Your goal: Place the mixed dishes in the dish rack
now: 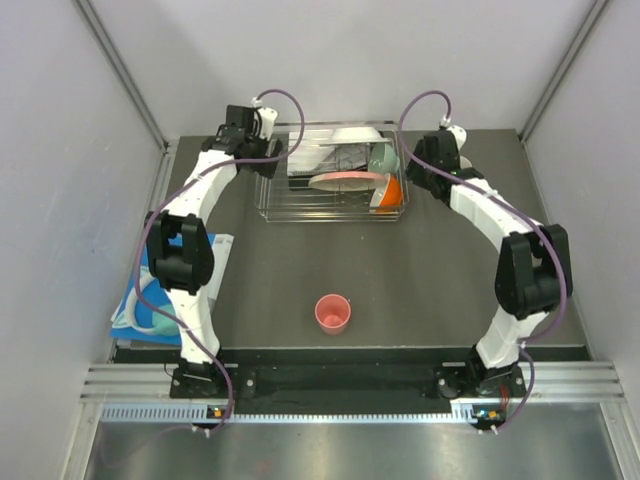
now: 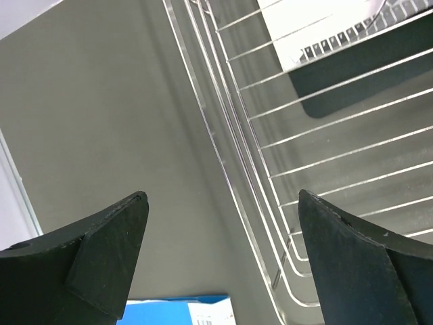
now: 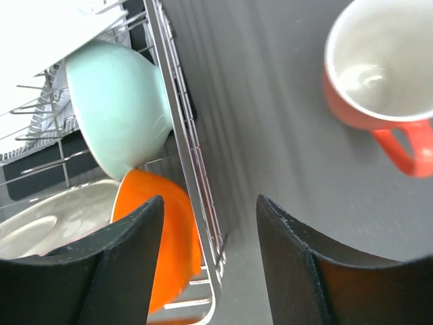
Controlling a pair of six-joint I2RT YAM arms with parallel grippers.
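The dish rack (image 1: 330,216) stands at the back middle of the table. In it are a white plate (image 1: 352,135), a pale pink plate (image 1: 345,181), a mint-green bowl (image 1: 383,157) and an orange bowl (image 1: 391,194). A small pink cup (image 1: 332,313) stands upright on the table near the front. My left gripper (image 1: 272,150) is open over the rack's left rim (image 2: 233,169), holding nothing (image 2: 222,200). My right gripper (image 1: 412,172) is open at the rack's right side, its jaws (image 3: 210,201) straddling the rim wire (image 3: 179,101) beside the orange bowl (image 3: 162,237) and mint-green bowl (image 3: 118,101). The orange mug (image 3: 379,74) stands on the table outside the rack.
A blue sheet (image 1: 150,300) with teal pieces lies at the left edge, beside the left arm. White printed paper on a black board (image 2: 318,27) lies under the rack. Grey walls close in the table on three sides.
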